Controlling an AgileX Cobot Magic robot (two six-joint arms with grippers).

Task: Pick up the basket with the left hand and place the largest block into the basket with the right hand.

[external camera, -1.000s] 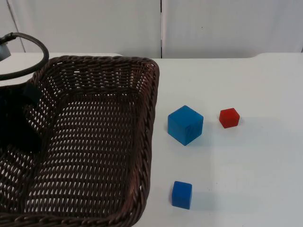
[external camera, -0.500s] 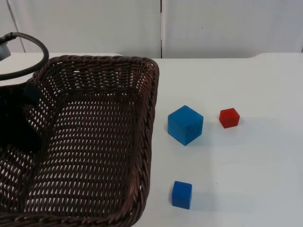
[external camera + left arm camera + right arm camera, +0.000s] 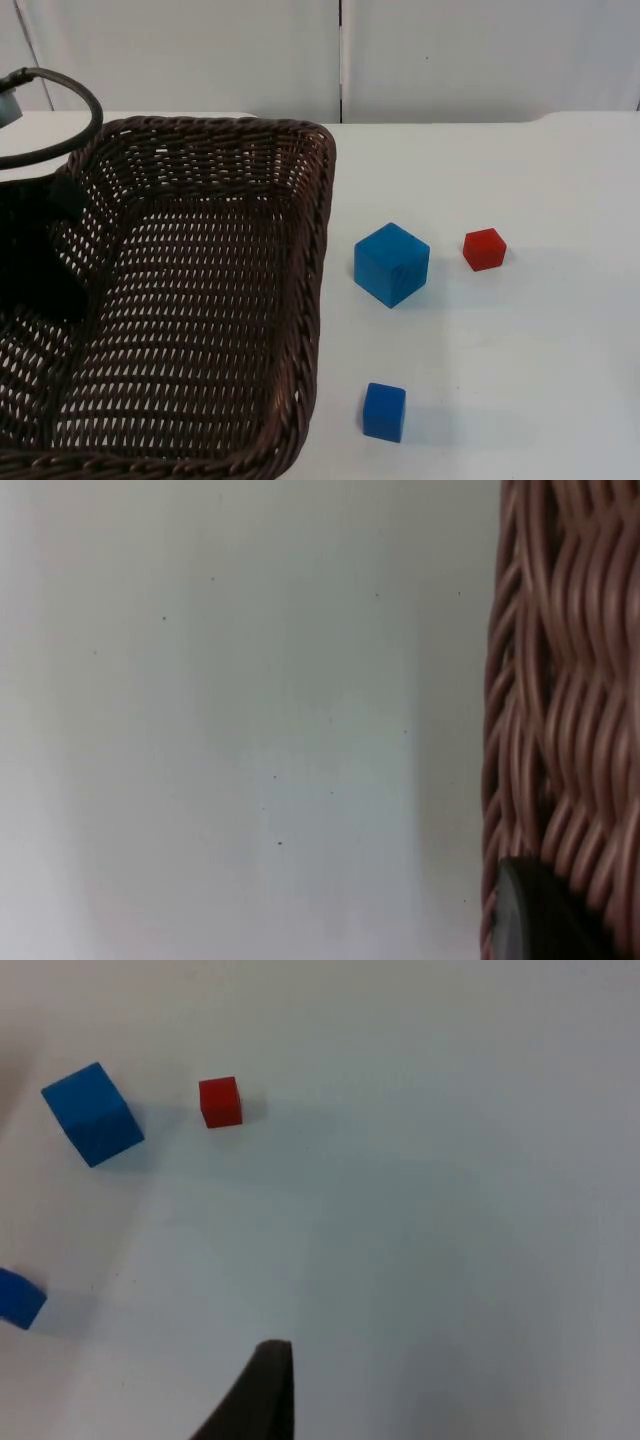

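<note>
1. Wicker basket (image 3: 200, 300) at the left of the table, appears lifted; left gripper (image 3: 40, 270) at its left wall. Left wrist view has a fingertip against the weave; probably clamped on the rim, but cannot tell for sure.
2. Large blue block (image 3: 391, 264) sits on the white table (image 3: 520, 350), just beside the basket's right rim. Small red block (image 3: 484, 249) near it; small blue block (image 3: 384, 411) closer to the camera.
3. Right gripper (image 3: 262, 1400) hangs well apart from the blocks; finger state cannot be told.
4. Step in hand, as judged: right arm reaches the large blue block (image 3: 92, 1113). Best done by descending squarely over flat faces, avoiding the red one (image 3: 220, 1101), basket held steady.
</note>
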